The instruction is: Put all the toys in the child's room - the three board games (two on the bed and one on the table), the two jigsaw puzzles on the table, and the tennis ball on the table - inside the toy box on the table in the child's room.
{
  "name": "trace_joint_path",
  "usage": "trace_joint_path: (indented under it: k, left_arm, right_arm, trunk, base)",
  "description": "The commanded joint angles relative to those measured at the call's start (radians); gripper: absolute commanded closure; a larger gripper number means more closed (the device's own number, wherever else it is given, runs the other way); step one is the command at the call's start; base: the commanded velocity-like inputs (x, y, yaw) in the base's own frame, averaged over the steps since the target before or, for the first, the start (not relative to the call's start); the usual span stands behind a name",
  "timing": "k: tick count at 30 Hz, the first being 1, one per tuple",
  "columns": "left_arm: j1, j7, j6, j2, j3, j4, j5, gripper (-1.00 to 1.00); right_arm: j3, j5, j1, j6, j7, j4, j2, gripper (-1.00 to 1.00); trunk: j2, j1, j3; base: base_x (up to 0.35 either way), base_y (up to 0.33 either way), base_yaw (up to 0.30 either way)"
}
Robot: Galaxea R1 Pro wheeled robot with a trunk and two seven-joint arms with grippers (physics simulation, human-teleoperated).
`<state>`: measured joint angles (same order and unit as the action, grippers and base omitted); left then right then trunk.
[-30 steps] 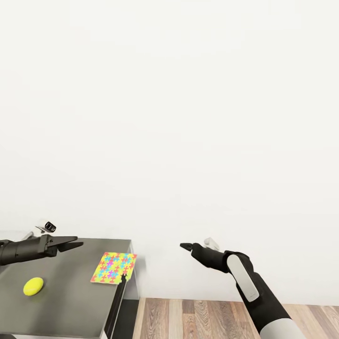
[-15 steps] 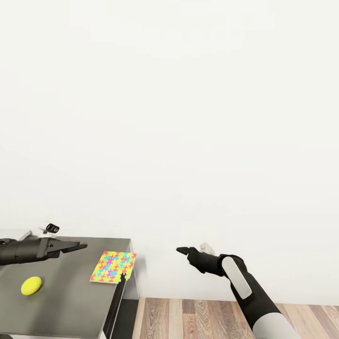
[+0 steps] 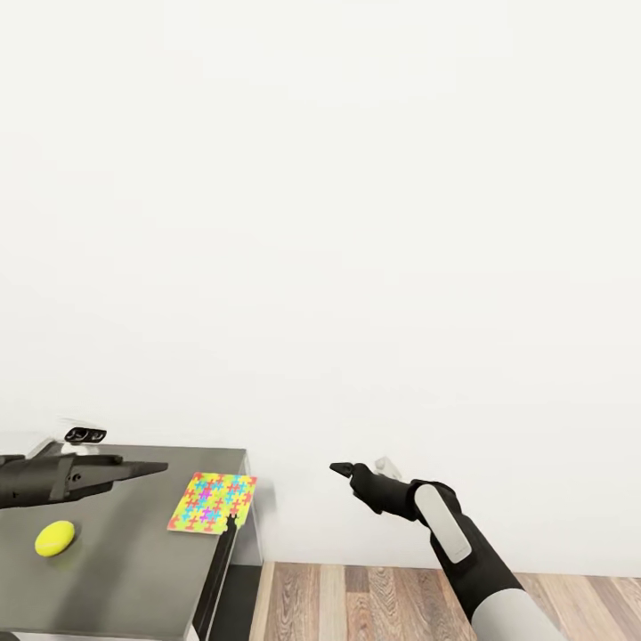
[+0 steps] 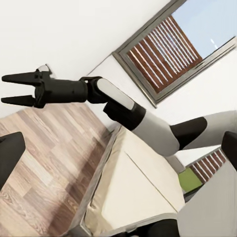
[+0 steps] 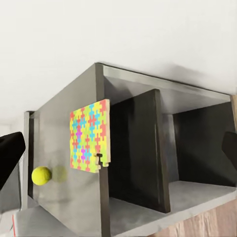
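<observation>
The thin multicoloured jigsaw puzzle sheet point(image 3: 214, 503) lies flat at the end of the dark grey table top point(image 3: 133, 570), one edge at or slightly over the table's side, a loose tab sticking out past it. Its long axis runs from the wall towards the table's front edge. The black left gripper point(image 3: 151, 466) is held up to the left of the puzzle and points past it — clearly the nearer arm. Whether its jaws are parted cannot be told from here; nothing is seen in them. The black right gripper point(image 3: 340, 468) hangs off the table's end over the wood plank floor point(image 3: 374, 601), well apart from the puzzle, jaws spread and empty in the left wrist view point(image 4: 12, 89). The small yellow-green tennis ball point(image 3: 54, 539) rests on the table, farther in from the end than the puzzle. The sheet looks thin, with yellow, pink, blue and green interlocking pieces — likely hard to pinch flat.
</observation>
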<state>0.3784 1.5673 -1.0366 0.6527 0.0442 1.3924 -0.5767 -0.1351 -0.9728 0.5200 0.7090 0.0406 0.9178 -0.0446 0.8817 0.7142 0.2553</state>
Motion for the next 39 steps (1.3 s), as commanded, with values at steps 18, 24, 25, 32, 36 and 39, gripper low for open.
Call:
trace_joint_path:
  k: [18, 24, 25, 32, 36, 39]
  left_arm:
    - [-0.001, 0.003, -0.011, -0.002, 0.103, 0.032, -0.007, -1.0]
    - [-0.001, 0.003, -0.011, -0.012, 0.158, 0.042, -0.007, -1.0]
    - [-0.001, 0.003, -0.011, -0.012, 0.161, 0.042, -0.007, -1.0]
    - [-0.001, 0.003, -0.011, -0.013, 0.174, 0.043, -0.006, -1.0]
    - [-0.001, 0.003, -0.011, -0.011, 0.176, 0.042, -0.007, -1.0]
    - [-0.001, 0.003, -0.011, -0.01, 0.176, 0.042, -0.008, -1.0]
  right_arm:
    - [0.051, -0.144, 0.051, -0.021, 0.032, -0.201, -0.056, -1.0]
    - [0.049, -0.151, 0.058, -0.045, 0.03, -0.217, -0.079, -1.0]
    - [0.049, -0.152, 0.059, -0.048, 0.03, -0.218, -0.081, -1.0]
    - [0.024, -0.155, 0.061, -0.048, 0.03, -0.221, -0.095, -1.0]
    - [-0.014, -0.157, 0.065, -0.036, 0.031, -0.22, -0.097, -1.0]
    - [-0.038, -0.157, 0.069, -0.01, 0.033, -0.217, -0.098, -1.0]
  trunk:
    - [0.127, 0.069, 0.058]
    - [0.169, 0.092, 0.077]
    - [0.176, 0.096, 0.08]
    - [0.225, 0.123, 0.102]
    - [0.253, 0.138, 0.114]
    - [0.274, 0.15, 0.124]
  base:
    - [0.0, 0.0, 0.0]
    - [0.0, 0.0, 0.0]
    - [0.0, 0.0, 0.0]
    - [0.0, 0.0, 0.0]
    - [0.0, 0.0, 0.0]
    - [0.0, 0.0, 0.0]
